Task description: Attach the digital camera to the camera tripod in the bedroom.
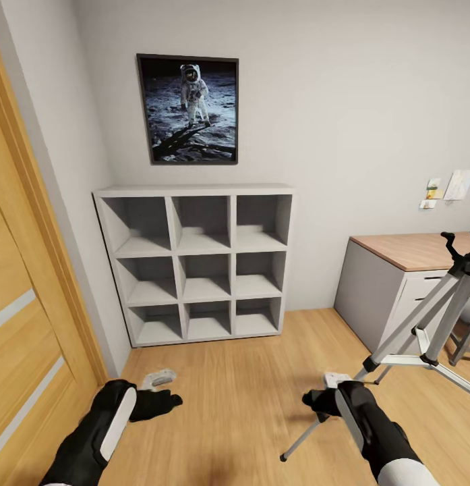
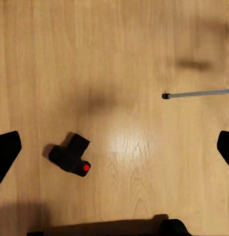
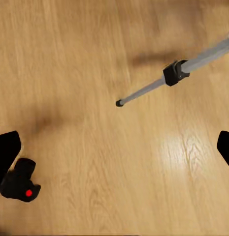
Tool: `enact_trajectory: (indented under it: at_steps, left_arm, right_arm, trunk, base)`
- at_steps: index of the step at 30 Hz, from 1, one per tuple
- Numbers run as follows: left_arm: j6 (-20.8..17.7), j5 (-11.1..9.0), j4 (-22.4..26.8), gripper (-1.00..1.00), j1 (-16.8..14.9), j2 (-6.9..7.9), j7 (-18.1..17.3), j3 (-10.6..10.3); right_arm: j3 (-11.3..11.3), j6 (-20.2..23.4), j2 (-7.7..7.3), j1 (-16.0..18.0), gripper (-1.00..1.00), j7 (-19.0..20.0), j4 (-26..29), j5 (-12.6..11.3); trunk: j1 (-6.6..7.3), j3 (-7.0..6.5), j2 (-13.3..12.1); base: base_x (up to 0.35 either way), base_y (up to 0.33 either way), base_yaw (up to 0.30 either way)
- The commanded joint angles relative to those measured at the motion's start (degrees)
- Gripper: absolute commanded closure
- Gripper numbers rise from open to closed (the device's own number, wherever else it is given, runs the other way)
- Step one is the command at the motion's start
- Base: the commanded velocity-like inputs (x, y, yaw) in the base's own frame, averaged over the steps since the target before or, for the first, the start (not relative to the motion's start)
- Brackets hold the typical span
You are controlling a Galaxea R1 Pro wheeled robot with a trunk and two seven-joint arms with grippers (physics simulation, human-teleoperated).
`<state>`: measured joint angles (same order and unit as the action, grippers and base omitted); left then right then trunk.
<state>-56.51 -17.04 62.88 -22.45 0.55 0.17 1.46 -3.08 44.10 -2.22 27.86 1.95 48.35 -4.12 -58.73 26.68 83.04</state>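
Black camera (image 2: pixel 70 155) lies on wood floor (image 2: pixel 144 49) below my L gripper (image 2: pixel 114 147), jaws wide open, nothing held; tripod (image 1: pixel 423 324) stands R. Pickup step, prob. next: descend, grip body

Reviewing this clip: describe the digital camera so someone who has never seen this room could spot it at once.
Look at the light wood plank floor, near the foot of a silver tripod leg. The digital camera lies there alone: a small black block with a stubby lens. Its round red button marks it out from the tripod's silver tubes and black joints.
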Motion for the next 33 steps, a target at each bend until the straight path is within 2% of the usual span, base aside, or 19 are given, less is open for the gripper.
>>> enact_trajectory:
  at_steps: [1,4,5,7,11,13,14,18,19,29,33]
  left_arm:
    - [-0.4,-0.6,0.1,-1.0,-1.3,-1.11,0.0,0.1]
    - [0.2,-1.4,0.2,-1.0,-2.3,-2.88,0.1,0.1]
    - [1.1,-1.8,0.3,-1.0,-2.7,-3.86,0.2,0.0]
    - [2.5,-2.2,0.4,-1.0,-3.0,-4.88,0.2,-0.1]
    - [3.7,-2.5,0.9,-1.0,-3.3,-5.84,0.2,-0.2]
    - [4.1,-2.6,1.3,-1.0,-3.3,-6.53,0.2,-0.2]
    - [4.3,-2.6,1.6,-1.0,-3.4,-7.32,0.2,-0.3]
    - [4.4,-2.6,1.8,-1.0,-3.4,-7.9,0.3,-0.4]
    - [4.4,-2.6,2.5,-1.0,-3.4,-8.17,0.2,-0.5]
    - [4.5,-2.9,2.6,-1.0,-3.4,-7.77,-0.8,0.2]
    - [4.5,-4.6,2.5,-1.0,-3.4,-7.48,-3.1,0.4]
  right_arm:
    - [-0.2,0.6,0.03,1.1,-1.0,0.3,1.1,-0.8]
    - [-0.2,0.9,0.32,2.1,-1.0,0.6,3.0,-1.2]
    - [0.0,1.0,0.5,2.4,-1.0,0.7,4.4,-1.1]
    - [0.0,1.3,0.52,2.7,-1.0,0.8,6.5,-1.2]
    - [0.0,3.0,0.53,2.9,-1.0,0.9,8.8,-1.5]
    - [0.0,5.2,0.57,3.0,-1.0,1.2,9.8,-1.6]
    - [0.0,6.7,0.62,3.0,-1.0,2.8,10.3,-1.7]
    - [0.0,7.2,0.63,3.0,-1.0,4.9,10.5,-1.7]
    - [-0.2,7.5,0.62,3.1,-1.0,6.5,10.5,-1.6]
    - [0.0,7.6,0.95,3.1,-1.0,7.1,10.6,-1.6]
    - [-0.1,7.7,0.94,3.0,-1.0,7.2,10.6,-1.7]
  trunk:
    - [0.0,0.07,0.0]
    - [0.0,0.07,0.0]
    - [0.0,0.07,0.0]
    - [0.0,0.07,0.0]
    - [0.0,0.07,0.0]
    - [0.0,0.07,0.0]
    - [0.0,0.07,0.0]
    - [0.0,0.07,0.0]
    - [0.0,0.07,0.0]
    - [-1.98,1.69,3.6]
    - [-2.85,2.41,5.3]
  base:
    - [0.0,0.0,0.0]
    - [0.0,0.0,0.0]
    - [0.0,0.0,0.0]
    - [0.0,0.0,0.0]
    - [0.0,0.0,0.0]
    - [0.0,0.0,0.0]
    - [0.0,0.0,0.0]
    - [0.0,0.0,0.0]
    - [0.0,0.0,0.0]
    - [0.0,0.0,0.0]
    - [0.0,0.0,0.0]
